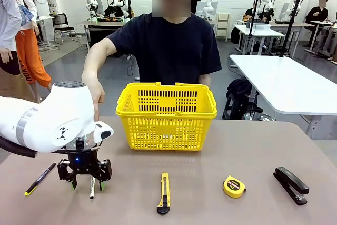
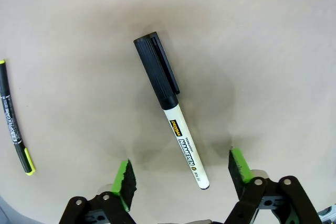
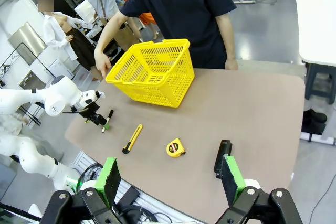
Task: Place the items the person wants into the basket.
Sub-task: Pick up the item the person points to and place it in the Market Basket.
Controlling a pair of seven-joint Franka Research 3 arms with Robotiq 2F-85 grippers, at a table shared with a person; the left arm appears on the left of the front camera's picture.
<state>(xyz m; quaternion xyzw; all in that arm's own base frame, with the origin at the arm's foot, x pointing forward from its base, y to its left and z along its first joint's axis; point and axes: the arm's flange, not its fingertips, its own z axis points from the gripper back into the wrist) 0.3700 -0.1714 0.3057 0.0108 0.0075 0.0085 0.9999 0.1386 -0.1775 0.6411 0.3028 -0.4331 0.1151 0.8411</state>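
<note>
Left pincer (image 1: pixel 88 183) down over the short white marker with black cap (image 2: pixel 174 119), jaws wide, nothing gripped!

In the left wrist view the green pads (image 2: pixel 126 176) stand well apart either side of the marker's white barrel and touch it on neither side, with the marker flat on the tan bench (image 1: pixel 210 156). From the front its cap end is tucked under the pincer and hard to make out, and the white arm (image 1: pixel 52 117) covers part of the person's hand (image 1: pixel 95 91). Just off to the side lies the slim black pen with yellow tip (image 1: pixel 39 179). Farther out sit the bright yellow latticed plastic basket (image 1: pixel 166 125) mid-bench, the yellow-and-black utility knife (image 1: pixel 164 193), the round yellow-and-black tape measure (image 1: pixel 234 186) and the long black stapler (image 1: pixel 290 184). Right pincer (image 3: pixel 170 177) gapes wide and empty, one pad cutting off the stapler's near end.
</note>
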